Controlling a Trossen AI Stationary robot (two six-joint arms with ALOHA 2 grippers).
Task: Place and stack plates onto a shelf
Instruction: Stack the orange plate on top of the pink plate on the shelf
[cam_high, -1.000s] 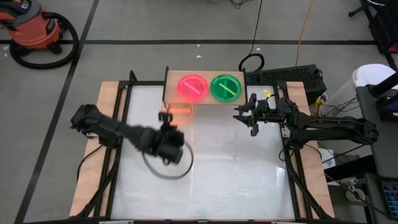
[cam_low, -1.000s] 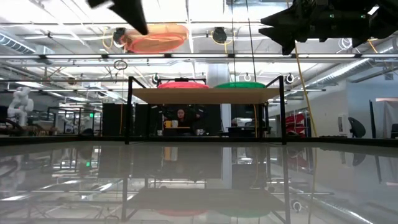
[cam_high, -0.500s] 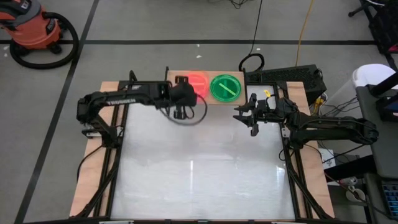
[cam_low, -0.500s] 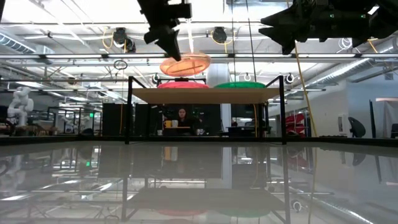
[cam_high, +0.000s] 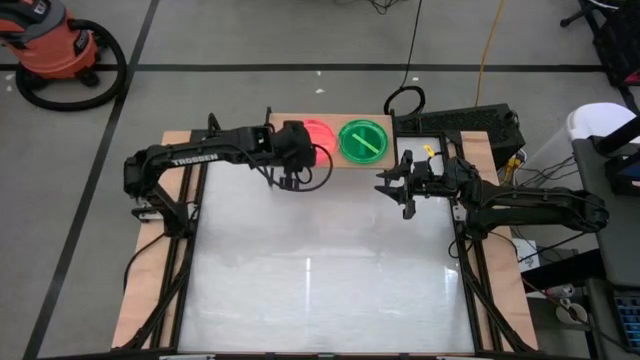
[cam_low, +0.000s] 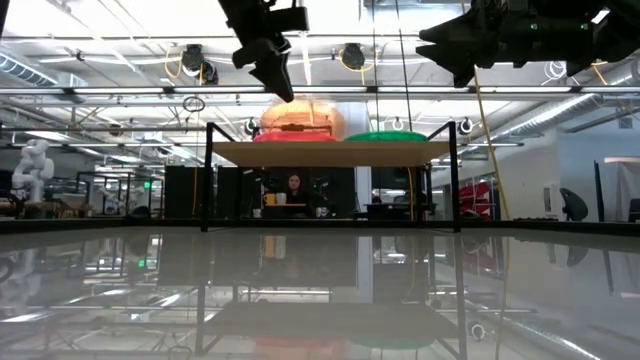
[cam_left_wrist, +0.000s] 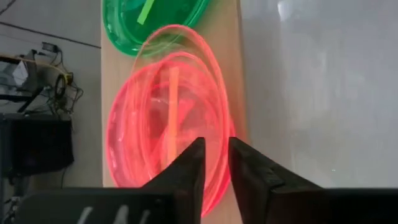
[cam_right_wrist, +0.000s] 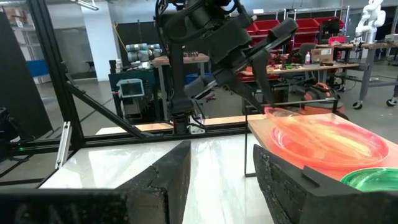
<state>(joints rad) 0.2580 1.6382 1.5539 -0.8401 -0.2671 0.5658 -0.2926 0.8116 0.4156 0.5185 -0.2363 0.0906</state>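
The light-wood shelf stands at the table's far edge. On it sit a green plate to the right and a pink plate to the left. An orange plate lies tilted over the pink one. My left gripper is at the pink plate's near-left side, slightly open by the orange plate. My right gripper hovers open to the right of the shelf, above the table. My left gripper has opened its two fingers and let go of the orange plate's rim, at the plate's near-left edge. The fingers come slanting down from the table's left. The plate is tilted, and its lower side seems to rest on the pink plate.
The white tabletop spreads in front of the shelf. A black box with cables sits by the table's far right corner. A person sits in the room beyond, seen under the shelf in the low view.
My left gripper has carried the orange plate from above the table's middle toward the far edge, up to the shelf. In the last half second the plate has come down and tipped over the pink plate.
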